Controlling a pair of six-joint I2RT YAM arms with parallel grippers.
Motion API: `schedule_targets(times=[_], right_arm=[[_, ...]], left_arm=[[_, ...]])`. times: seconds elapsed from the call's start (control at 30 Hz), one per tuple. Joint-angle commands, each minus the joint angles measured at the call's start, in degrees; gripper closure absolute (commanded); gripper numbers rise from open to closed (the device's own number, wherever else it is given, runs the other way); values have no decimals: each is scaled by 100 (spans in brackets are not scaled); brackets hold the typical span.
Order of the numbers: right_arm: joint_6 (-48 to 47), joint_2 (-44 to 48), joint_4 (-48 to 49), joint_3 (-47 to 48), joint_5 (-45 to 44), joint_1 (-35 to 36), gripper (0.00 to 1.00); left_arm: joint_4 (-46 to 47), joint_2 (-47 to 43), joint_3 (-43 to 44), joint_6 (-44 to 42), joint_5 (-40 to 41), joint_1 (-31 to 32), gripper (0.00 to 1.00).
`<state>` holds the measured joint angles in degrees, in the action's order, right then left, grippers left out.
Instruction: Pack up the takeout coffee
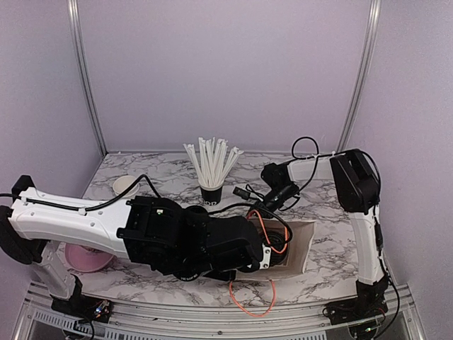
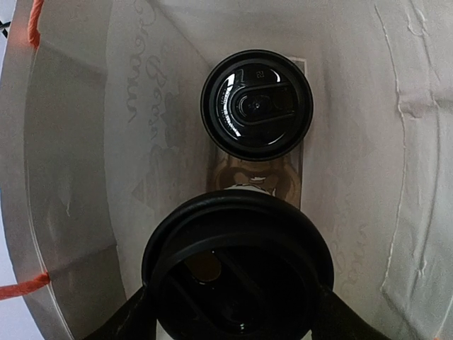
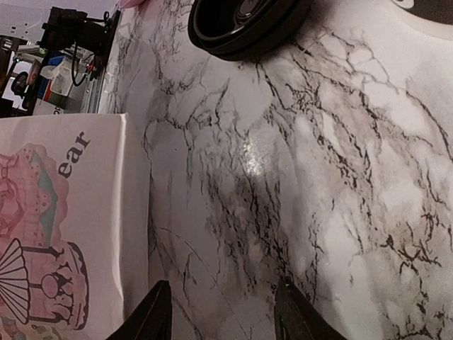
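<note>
We find that the overhead view gives only part of the inside. The left arm [image 1: 71,216] lies across the marble-patterned bench [image 1: 318,283] with its black wrist pushed into the mouth of a white paper bag [image 1: 306,244], and the bag's contents are partly hidden there.

The left wrist view supplies what that view lacks. Inside the bag, the first coffee cup [image 2: 256,105] stands on the bottom, its glossy round black plastic lid facing the lens. The second coffee cup [image 2: 237,248] is also within the bag's walls, nearer the lens. The left gripper [image 2: 237,315] is clamped on it, with a black finger [image 2: 134,319] at each side below the lid's rim. Whether this cup rests on the bottom we cannot tell. The two cups are near each other but apart. The bag's inner walls are matt and creased, with print showing faintly through in reverse. An orange cord handle [image 2: 21,289] crosses its edge.

Only the right wrist view shows the bag's outer face, printed with a pink picture and black lettering, and the bench's grey veining close up. The right gripper [image 3: 226,315] hangs over bare bench just beside the bag, fingers apart and holding nothing.

Only the overhead view shows a black cup of white straws [image 1: 211,185], a lidless white cup [image 1: 126,185] and a pink round object [image 1: 85,256].
</note>
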<state>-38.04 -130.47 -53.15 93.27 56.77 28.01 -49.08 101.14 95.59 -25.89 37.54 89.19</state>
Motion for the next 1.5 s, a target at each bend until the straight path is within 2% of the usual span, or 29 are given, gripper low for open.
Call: schedule_targets(times=[0.0, 0.17, 0.3, 0.63, 0.9, 1.2, 1.47], right_arm=[[-16, 303, 15, -146, 211, 45, 53], [128, 531, 184, -223, 49, 47, 52], [113, 672, 190, -310, 35, 58, 49], [130, 755, 266, -477, 11, 169, 49], [86, 771, 317, -562, 78, 179, 49], [24, 795, 317, -572, 109, 179, 49], [-81, 658, 242, -529, 316, 265, 49]], left_arm=[[118, -340, -244, -16, -211, 133, 58], [175, -480, -414, 56, -263, 211, 58], [580, -619, -705, -156, -291, 221, 58], [713, -397, -867, -438, -219, 222, 59], [772, -119, -1016, -690, 140, 219, 59], [788, -269, -980, -774, 393, 219, 60], [1584, -465, -1343, -1202, 427, 138, 62]])
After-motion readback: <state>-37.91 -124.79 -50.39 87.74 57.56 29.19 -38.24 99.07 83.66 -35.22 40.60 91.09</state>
